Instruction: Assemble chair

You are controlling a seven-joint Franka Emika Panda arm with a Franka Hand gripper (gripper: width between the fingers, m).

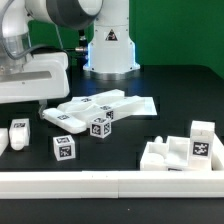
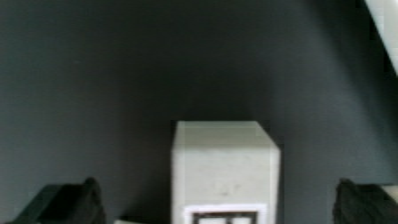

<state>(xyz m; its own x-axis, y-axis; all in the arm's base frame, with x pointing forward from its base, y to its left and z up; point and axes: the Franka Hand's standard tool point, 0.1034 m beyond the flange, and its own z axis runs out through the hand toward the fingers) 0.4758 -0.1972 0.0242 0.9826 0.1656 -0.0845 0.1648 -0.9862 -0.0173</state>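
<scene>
Fingers [image 2: 68, 205] spread wide, one on either side of a tagged block [image 2: 226, 165] and clear of both its sides; probably lined up for a pinch. Arm [image 1: 60, 12] reached down at the exterior view's upper left, wrist low. Other chair pieces [image 1: 101, 126] lay loose mid-frame on the surface [image 1: 180, 95], slabs [image 1: 105, 102] overlapping.

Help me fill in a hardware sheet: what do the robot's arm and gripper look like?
The arm is glossy white with rounded shells and a dark grey joint section; its white base column carries a small black mark. The gripper has a boxy white body and two dark fingers.
</scene>
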